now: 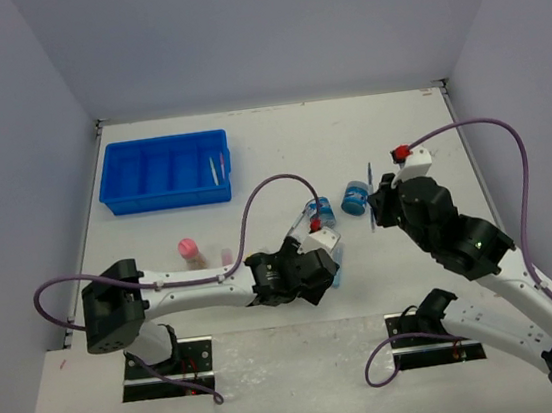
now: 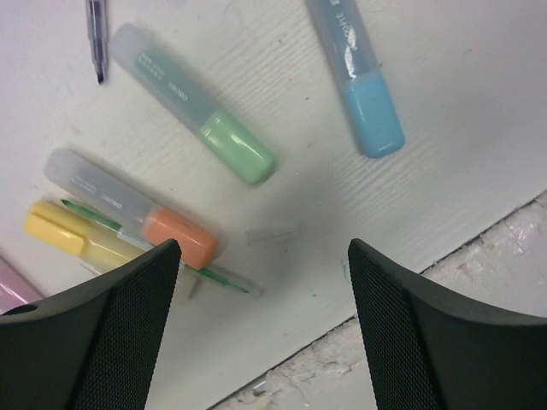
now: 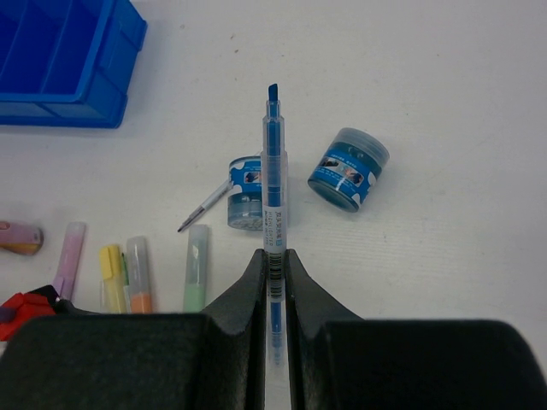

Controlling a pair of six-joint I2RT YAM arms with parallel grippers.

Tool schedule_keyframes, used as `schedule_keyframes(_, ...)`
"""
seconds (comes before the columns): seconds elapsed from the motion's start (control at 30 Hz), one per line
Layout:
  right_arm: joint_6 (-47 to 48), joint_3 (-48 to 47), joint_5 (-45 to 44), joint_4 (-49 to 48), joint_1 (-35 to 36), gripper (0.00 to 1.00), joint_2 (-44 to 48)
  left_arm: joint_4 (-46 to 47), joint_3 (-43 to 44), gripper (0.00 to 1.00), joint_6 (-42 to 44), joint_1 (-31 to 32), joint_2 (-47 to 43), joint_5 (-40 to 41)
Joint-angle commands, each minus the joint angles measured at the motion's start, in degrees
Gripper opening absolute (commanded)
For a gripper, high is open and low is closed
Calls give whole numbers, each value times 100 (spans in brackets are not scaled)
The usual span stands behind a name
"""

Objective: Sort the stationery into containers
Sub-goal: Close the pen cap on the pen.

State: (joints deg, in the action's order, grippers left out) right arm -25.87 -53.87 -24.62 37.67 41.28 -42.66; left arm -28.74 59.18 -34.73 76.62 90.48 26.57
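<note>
My left gripper (image 2: 265, 256) hides one end of the yellow plastic marker stick (image 2: 68, 237); the pale pink stick (image 2: 10, 286) (bottom-left corner) runs off-frame.

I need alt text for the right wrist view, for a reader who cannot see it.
The right gripper holds a blue pen pointing away over a white table. Beyond it are two round blue tubs; pastel markers lie at lower left, a blue tray at upper left.

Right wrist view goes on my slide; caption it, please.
Right gripper shut on a blue pen, with two round blue tubs, marker sticks and the blue tray beyond.
</note>
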Motion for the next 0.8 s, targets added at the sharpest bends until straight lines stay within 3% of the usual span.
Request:
schedule_keyframes(0.0, -40, 6, -222, -224, -14, 0, 268, -180, 426, 81, 2423, -7, -105, -705)
schedule_keyframes(0.2, -129, 105, -430, -225, -14, 0, 840, -1087, 460, 86, 3948, -51, 153, -864)
schedule_keyframes(0.4, -311, 236, -721, -238, -14, 0, 1430, -173, -198, 83, 4767, -108, -333, -768)
schedule_keyframes(0.57, -340, 291, -786, -276, -14, 0, 1673, 420, -433, 80, 5125, -405, -637, -1693)
schedule_keyframes(0.63, -340, 305, -772, -269, -14, 0, 1673, 429, -396, 74, 5152, -559, -576, -2048)
schedule_keyframes(0.77, -344, 324, -722, -269, -14, 0, 1667, 374, -263, 55, 5190, -795, -354, -2655)
